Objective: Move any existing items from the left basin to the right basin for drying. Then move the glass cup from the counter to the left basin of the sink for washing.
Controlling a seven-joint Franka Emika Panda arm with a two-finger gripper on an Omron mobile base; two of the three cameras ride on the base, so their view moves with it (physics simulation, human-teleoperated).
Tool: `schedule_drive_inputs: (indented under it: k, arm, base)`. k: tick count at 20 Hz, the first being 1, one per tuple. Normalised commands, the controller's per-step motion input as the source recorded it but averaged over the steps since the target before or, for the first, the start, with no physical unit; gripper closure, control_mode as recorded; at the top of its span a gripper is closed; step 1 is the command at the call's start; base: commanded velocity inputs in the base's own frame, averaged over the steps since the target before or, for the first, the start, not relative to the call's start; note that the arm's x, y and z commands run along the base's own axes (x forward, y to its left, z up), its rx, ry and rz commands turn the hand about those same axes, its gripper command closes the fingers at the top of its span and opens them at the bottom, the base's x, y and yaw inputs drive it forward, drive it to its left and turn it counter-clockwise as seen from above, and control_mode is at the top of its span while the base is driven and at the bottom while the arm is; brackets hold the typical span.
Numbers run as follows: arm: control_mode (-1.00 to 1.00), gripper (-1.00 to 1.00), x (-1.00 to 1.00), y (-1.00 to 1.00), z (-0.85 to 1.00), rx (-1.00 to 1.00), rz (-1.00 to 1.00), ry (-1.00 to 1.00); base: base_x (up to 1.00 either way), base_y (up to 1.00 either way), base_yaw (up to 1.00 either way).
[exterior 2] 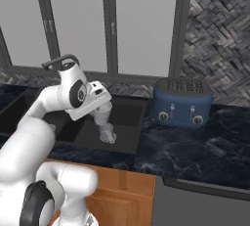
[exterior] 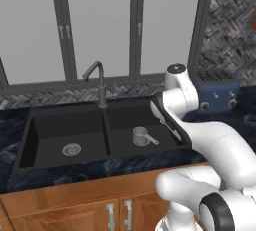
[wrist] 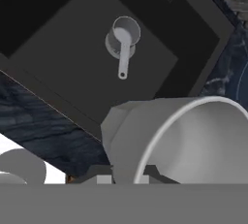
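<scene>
The glass cup [wrist: 193, 136] looms large and pale in the hand view, held roughly upright with its open mouth showing. My gripper [wrist: 125, 174] is shut on its wall. In the right base view the gripper [exterior 2: 106, 129] hangs over the right basin [exterior 2: 124, 127] with the cup [exterior 2: 109, 137] at its tips. The left basin [exterior: 50, 135] holds nothing but its silver drain strainer [exterior: 71, 149]. A grey metal cup with a long handle [exterior: 141, 136] stands upright on the floor of the right basin [exterior: 120, 147], and below my hand the metal cup [wrist: 123, 39] shows again.
The dark gooseneck tap [exterior: 100, 82] rises behind the sink's divider. A blue toaster [exterior 2: 183, 101] stands on the marbled counter [exterior 2: 205, 146] right of the sink. Windows run along the back wall, and wooden cabinets [exterior: 75, 202] sit below the counter.
</scene>
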Motion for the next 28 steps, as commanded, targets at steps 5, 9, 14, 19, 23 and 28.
schedule_drive_inputs:
  k: [5,9,14,19,23,28]
  arm:
    - [-1.00,1.00,0.00,0.97,0.16,0.09,0.27,0.00]
    - [-1.00,1.00,0.00,0.89,0.00,0.10,0.36,0.00]
    - [-1.00,1.00,0.00,0.95,0.00,0.05,0.35,0.00]
    - [-1.00,1.00,0.10,0.95,0.00,0.00,0.26,0.00]
    - [-1.00,1.00,0.14,0.82,-0.11,0.00,0.18,0.00]
    - [-1.00,1.00,0.39,0.54,-0.48,-0.06,0.10,0.00]
  base:
    - [0.00,0.00,0.00]
    - [0.00,0.00,0.00]
    - [0.00,0.00,0.00]
    - [0.00,0.00,0.00]
    - [0.00,0.00,0.00]
    - [0.00,0.00,0.00]
